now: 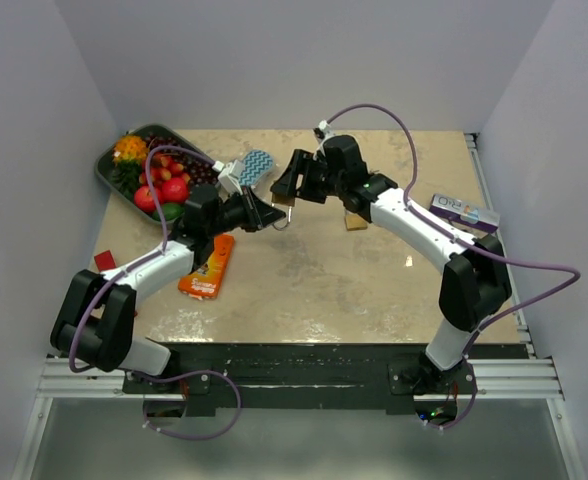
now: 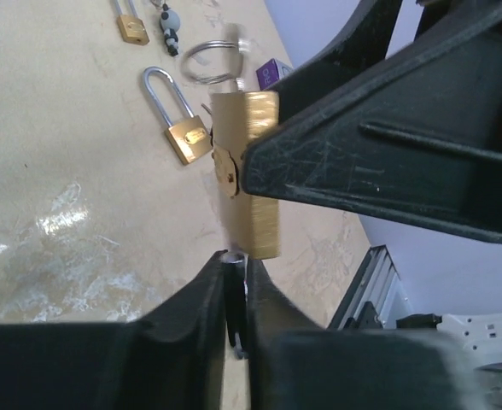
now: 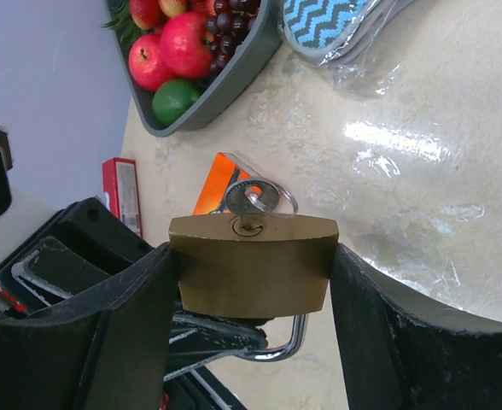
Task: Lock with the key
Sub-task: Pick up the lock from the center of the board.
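A brass padlock hangs in the air between both grippers, above the middle of the table. My right gripper is shut on the padlock body, one finger on each narrow side. A key with a ring sits in the keyhole on the far face. My left gripper is shut on the steel shackle, which is pinched between its fingers. In the left wrist view the padlock body shows just beyond them, with a right finger over it.
A second padlock and a small one lie on the table beyond. A fruit tray and a blue chevron pouch are at the back left. An orange packet, a red box and a purple box lie around.
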`<state>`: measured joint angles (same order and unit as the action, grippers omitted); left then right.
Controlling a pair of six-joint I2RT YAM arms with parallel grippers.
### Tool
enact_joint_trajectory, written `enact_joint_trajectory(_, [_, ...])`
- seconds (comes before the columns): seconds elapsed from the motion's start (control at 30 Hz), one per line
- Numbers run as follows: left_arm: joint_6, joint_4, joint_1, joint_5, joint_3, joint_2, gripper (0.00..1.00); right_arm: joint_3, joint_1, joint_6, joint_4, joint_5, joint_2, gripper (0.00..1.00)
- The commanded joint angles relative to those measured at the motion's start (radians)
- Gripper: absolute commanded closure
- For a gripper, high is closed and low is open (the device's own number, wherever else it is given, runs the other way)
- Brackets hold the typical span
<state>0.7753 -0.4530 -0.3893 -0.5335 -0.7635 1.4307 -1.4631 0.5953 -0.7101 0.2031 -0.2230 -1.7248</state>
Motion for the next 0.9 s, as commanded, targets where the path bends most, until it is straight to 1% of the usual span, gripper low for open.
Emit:
enact_joint_trajectory(0.0, [-0.011, -0.069, -0.005, -0.011, -0.043, 0.005, 1.00, -0.022, 0.001, -0.040, -0.117, -0.046, 0.077, 1.00])
enact_joint_trajectory(0.1, [-0.040, -0.029, -0.003, -0.025, -0.054, -0.013, 1.00, -0.028, -0.009, -0.031, -0.125, -0.053, 0.077, 1.00])
enact_joint_trajectory(0.13, [-0.054, -0.023, -0.003, -0.042, -0.057, -0.019, 1.00, -0.028, -0.014, -0.025, -0.131, -0.061, 0.079, 0.83])
enact_joint_trajectory(0.2, [-0.117, 0.008, -0.002, -0.057, -0.062, -0.045, 1.00, -0.023, -0.032, -0.011, -0.131, -0.081, 0.088, 0.56])
enact_joint_trajectory(0.23, [-0.183, 0.029, -0.002, -0.063, -0.074, -0.064, 1.00, -0.016, -0.041, 0.007, -0.131, -0.090, 0.094, 0.34])
enact_joint_trajectory(0.27, [-0.221, 0.086, -0.002, -0.065, -0.082, -0.075, 1.00, -0.014, -0.064, 0.021, -0.133, -0.104, 0.106, 0.25])
enact_joint_trajectory(0.3, [-0.264, 0.115, -0.002, -0.066, -0.091, -0.087, 1.00, -0.014, -0.077, 0.055, -0.130, -0.139, 0.114, 0.08])
enact_joint_trajectory(0.33, [-0.359, 0.146, -0.002, -0.057, -0.098, -0.113, 1.00, -0.014, -0.092, 0.081, -0.117, -0.153, 0.123, 0.01])
enact_joint_trajectory(0.37, [-0.410, 0.213, -0.002, -0.051, -0.106, -0.125, 1.00, -0.019, -0.119, 0.107, -0.104, -0.171, 0.132, 0.01])
enact_joint_trajectory(0.4, [-0.460, 0.246, 0.000, -0.049, -0.123, -0.136, 1.00, -0.029, -0.133, 0.163, -0.090, -0.202, 0.154, 0.01])
enact_joint_trajectory(0.43, [-0.563, 0.276, 0.000, -0.046, -0.132, -0.154, 1.00, -0.034, -0.146, 0.193, -0.058, -0.220, 0.165, 0.01])
enact_joint_trajectory(0.47, [-0.609, 0.339, 0.000, -0.045, -0.143, -0.162, 1.00, -0.037, -0.169, 0.225, -0.047, -0.240, 0.177, 0.01])
enact_joint_trajectory(0.5, [-0.651, 0.364, 0.001, -0.043, -0.160, -0.170, 1.00, -0.037, -0.178, 0.286, -0.038, -0.293, 0.201, 0.01])
enact_joint_trajectory(0.53, [-0.735, 0.385, 0.001, -0.054, -0.166, -0.182, 1.00, -0.034, -0.186, 0.317, -0.018, -0.308, 0.214, 0.01])
enact_joint_trajectory(0.6, [-0.824, 0.439, 0.000, -0.065, -0.189, -0.191, 1.00, -0.028, -0.198, 0.403, 0.015, -0.337, 0.231, 0.01])
enact_joint_trajectory(0.63, [-0.882, 0.450, 0.001, -0.080, -0.198, -0.197, 1.00, -0.026, -0.200, 0.432, 0.047, -0.395, 0.229, 0.01])
enact_joint_trajectory(0.67, [-0.907, 0.495, 0.001, -0.088, -0.212, -0.196, 1.00, -0.029, -0.201, 0.464, 0.070, -0.432, 0.229, 0.01])
enact_joint_trajectory(0.7, [-0.927, 0.513, 0.003, -0.106, -0.242, -0.194, 1.00, -0.039, -0.201, 0.547, 0.093, -0.470, 0.228, 0.01])
enact_joint_trajectory(0.73, [-0.955, 0.533, 0.001, -0.143, -0.259, -0.188, 1.00, -0.042, -0.200, 0.601, 0.154, -0.533, 0.226, 0.01])
enact_joint_trajectory(0.77, [-0.962, 0.569, 0.001, -0.163, -0.278, -0.184, 1.00, -0.043, -0.201, 0.659, 0.185, -0.551, 0.232, 0.01])
enact_joint_trajectory(0.8, [-0.970, 0.588, 0.001, -0.183, -0.310, -0.179, 1.00, -0.027, -0.200, 0.790, 0.211, -0.558, 0.241, 0.01])
enact_joint_trajectory(0.83, [-0.982, 0.605, 0.001, -0.219, -0.325, -0.174, 1.00, -0.013, -0.201, 0.857, 0.258, -0.555, 0.272, 0.01])
enact_joint_trajectory(0.87, [-0.993, 0.637, 0.001, -0.236, -0.338, -0.171, 1.00, 0.009, -0.200, 0.907, 0.263, -0.552, 0.293, 0.01])
